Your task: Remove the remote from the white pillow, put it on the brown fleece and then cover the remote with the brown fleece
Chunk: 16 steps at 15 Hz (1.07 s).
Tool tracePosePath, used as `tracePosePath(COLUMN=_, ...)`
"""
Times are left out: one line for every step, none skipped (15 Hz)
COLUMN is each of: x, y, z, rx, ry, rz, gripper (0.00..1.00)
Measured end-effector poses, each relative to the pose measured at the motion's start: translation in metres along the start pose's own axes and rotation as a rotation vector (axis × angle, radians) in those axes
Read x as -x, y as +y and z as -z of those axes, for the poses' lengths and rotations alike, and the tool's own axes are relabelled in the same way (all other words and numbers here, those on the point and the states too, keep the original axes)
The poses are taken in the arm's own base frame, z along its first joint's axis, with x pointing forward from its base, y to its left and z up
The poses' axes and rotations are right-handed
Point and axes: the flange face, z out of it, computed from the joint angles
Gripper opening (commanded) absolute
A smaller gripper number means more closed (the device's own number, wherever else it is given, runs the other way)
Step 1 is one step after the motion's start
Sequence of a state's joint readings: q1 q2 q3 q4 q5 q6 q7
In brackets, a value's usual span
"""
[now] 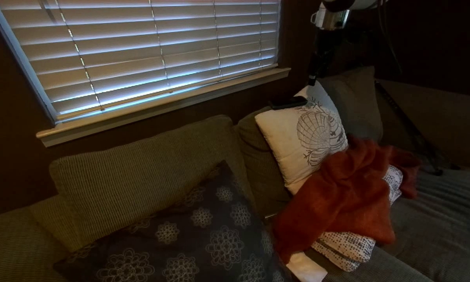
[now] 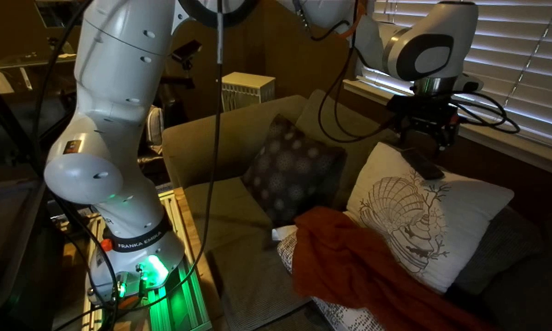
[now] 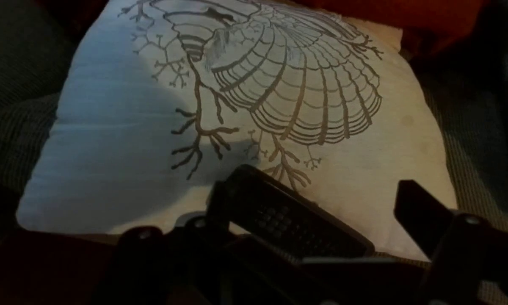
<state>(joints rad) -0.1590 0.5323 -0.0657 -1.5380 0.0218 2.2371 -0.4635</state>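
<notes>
The dark remote lies tilted on the upper edge of the white pillow, seen in both exterior views [image 1: 289, 102] [image 2: 422, 163] and in the wrist view [image 3: 296, 216]. The white pillow [image 1: 278, 133] [image 2: 469, 216] [image 3: 110, 127] has a shell print and leans against the sofa back. The red-brown fleece [image 1: 337, 199] [image 2: 345, 262] [image 3: 427, 17] lies crumpled in front of the pillow. My gripper [image 1: 312, 80] [image 2: 422, 140] [image 3: 315, 201] is open and empty, just above the remote. In the wrist view, the left finger overlaps the remote's end; contact cannot be told.
A dark flower-patterned pillow [image 1: 203, 235] [image 2: 294, 165] sits on the sofa beside the white one. A white dotted cushion [image 1: 346, 246] lies under the fleece. A window sill [image 1: 172, 100] and blinds [image 1: 149, 51] are behind the sofa. Cables [image 2: 487, 110] hang around the wrist.
</notes>
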Motion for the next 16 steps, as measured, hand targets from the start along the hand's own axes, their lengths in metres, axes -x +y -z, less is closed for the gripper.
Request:
tracePosePath(x=-0.006, y=-0.003, z=-0.003, rx=0.003, ry=0.008, rz=0.044, gripper=1.0)
tracePosePath(x=-0.012, y=-0.007, z=-0.007, rx=0.005, ry=0.015, rz=0.083, gripper=1.0)
tracePosePath(x=-0.018, y=-0.011, z=-0.011, rx=0.004, ry=0.025, rz=0.118, gripper=1.0)
tracePosePath(x=-0.023, y=-0.013, z=-0.015, rx=0.003, ry=0.034, rz=0.141, gripper=1.0)
tracePosePath(x=-0.028, y=-0.014, z=-0.018, rx=0.006, ry=0.046, rz=0.146, gripper=1.0)
tracePosePath(x=-0.031, y=-0.014, z=-0.02, rx=0.01, ry=0.055, rz=0.147, gripper=1.0)
tracePosePath(x=-0.033, y=-0.013, z=-0.021, rx=0.011, ry=0.059, rz=0.147, gripper=1.0)
tracePosePath(x=-0.033, y=-0.012, z=-0.021, rx=0.012, ry=0.061, rz=0.147, gripper=1.0)
tracePosePath(x=-0.034, y=-0.012, z=-0.021, rx=0.013, ry=0.062, rz=0.146, gripper=1.0)
tracePosePath(x=-0.034, y=-0.011, z=-0.02, rx=0.014, ry=0.063, rz=0.145, gripper=1.0)
tracePosePath(x=-0.034, y=-0.011, z=-0.02, rx=0.014, ry=0.064, rz=0.145, gripper=1.0)
tracePosePath(x=-0.034, y=-0.011, z=-0.02, rx=0.014, ry=0.064, rz=0.145, gripper=1.0)
tracePosePath(x=-0.034, y=-0.011, z=-0.02, rx=0.016, ry=0.063, rz=0.147, gripper=1.0)
tracePosePath(x=-0.034, y=-0.011, z=-0.02, rx=0.017, ry=0.061, rz=0.15, gripper=1.0)
tracePosePath(x=-0.034, y=-0.011, z=-0.021, rx=0.021, ry=0.058, rz=0.157, gripper=1.0)
tracePosePath(x=-0.034, y=-0.012, z=-0.023, rx=0.022, ry=0.055, rz=0.168, gripper=1.0)
